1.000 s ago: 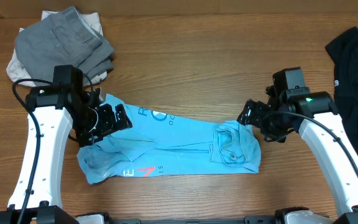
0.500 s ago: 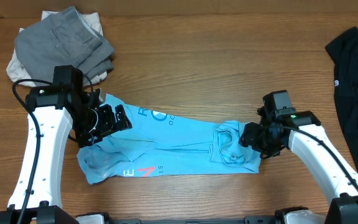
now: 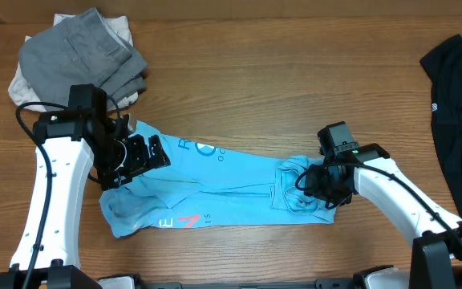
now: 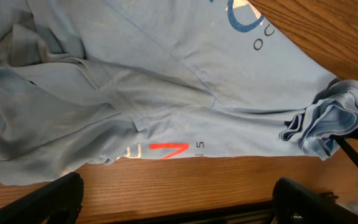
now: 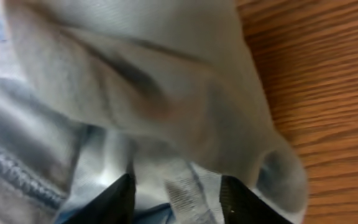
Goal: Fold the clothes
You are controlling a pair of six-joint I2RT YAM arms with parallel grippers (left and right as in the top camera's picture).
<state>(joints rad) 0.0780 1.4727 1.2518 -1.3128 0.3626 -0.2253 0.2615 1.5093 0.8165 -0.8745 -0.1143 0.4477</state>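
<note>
A light blue T-shirt [image 3: 223, 181] lies in a long creased band across the table's front, printed logos showing. Its right end is bunched into a lump [image 3: 295, 186]. My right gripper [image 3: 315, 183] is down on that lump. In the right wrist view its two black fingers [image 5: 114, 202] stand on either side of a fold of the shirt [image 5: 154, 74], closing on it. My left gripper [image 3: 135, 156] hovers wide open over the shirt's left end. In the left wrist view the shirt [image 4: 166, 81] lies beyond the fingers [image 4: 58, 199], with only bare wood between them.
A grey garment [image 3: 83, 52] lies heaped on an off-white one [image 3: 21, 87] at the back left corner. A black garment [image 3: 459, 96] lies along the right edge. Bare wooden tabletop [image 3: 279, 88] stretches behind the shirt.
My right gripper has moved left and down from beside the shirt's right end onto the bunched lump, its jaws narrowing around the cloth. The left arm has not moved.
</note>
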